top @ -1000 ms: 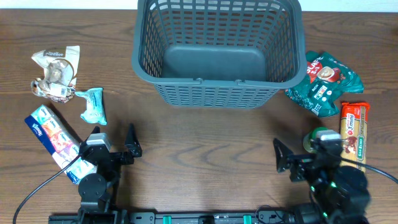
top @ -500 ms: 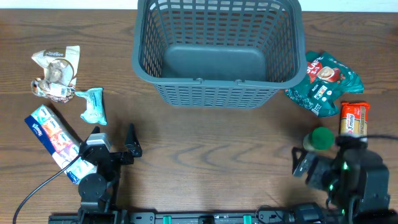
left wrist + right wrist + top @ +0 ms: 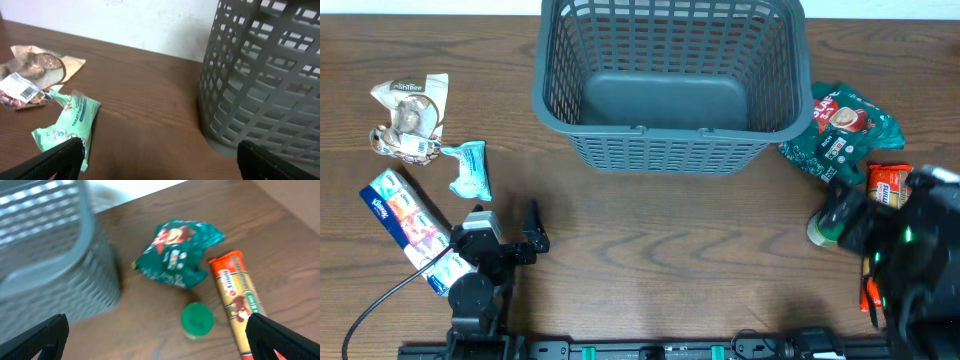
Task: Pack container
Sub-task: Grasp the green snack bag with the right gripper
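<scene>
The container, a large dark grey lattice basket, stands at the back middle with nothing in it. It also shows in the left wrist view and the right wrist view. My left gripper is open and empty in front of the basket's left corner. My right gripper is open and empty, raised over a green-capped bottle. A green snack bag and an orange biscuit pack lie beside the bottle.
On the left lie a teal packet, a crumpled brown wrapper and a blue tissue pack. The right arm hides most of the biscuit pack from overhead.
My right arm has swung right and towards the back, over the bottle and the biscuit pack. The left arm has not moved.
</scene>
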### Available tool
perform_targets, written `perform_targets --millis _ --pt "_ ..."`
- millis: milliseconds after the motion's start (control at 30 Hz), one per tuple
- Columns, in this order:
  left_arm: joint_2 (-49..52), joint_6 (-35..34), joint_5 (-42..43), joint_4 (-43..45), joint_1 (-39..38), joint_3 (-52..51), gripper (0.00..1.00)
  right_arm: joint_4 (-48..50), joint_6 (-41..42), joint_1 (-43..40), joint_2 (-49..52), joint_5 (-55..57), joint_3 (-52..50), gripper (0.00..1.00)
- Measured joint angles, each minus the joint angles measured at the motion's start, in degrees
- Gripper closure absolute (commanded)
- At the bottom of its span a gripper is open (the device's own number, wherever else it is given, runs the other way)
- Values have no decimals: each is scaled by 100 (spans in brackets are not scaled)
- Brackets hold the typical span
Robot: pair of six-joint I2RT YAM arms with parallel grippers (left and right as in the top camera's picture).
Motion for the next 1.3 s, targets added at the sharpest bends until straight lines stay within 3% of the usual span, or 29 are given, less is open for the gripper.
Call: perform_targets --millis 233,567,867,1300 --pt "140 0 0 0 0 0 1 452 -46 -1012 1937 17 723 1" --pt "308 0 0 0 0 0 1 922 -739 -2238 4531 -1213 1814 1" --pt "308 0 0 0 0 0 1 1534 -1117 -2411 5698 -1681 1821 1" --pt "308 0 0 0 0 0 1 1827 -999 -2422 6966 -1825 1823 1"
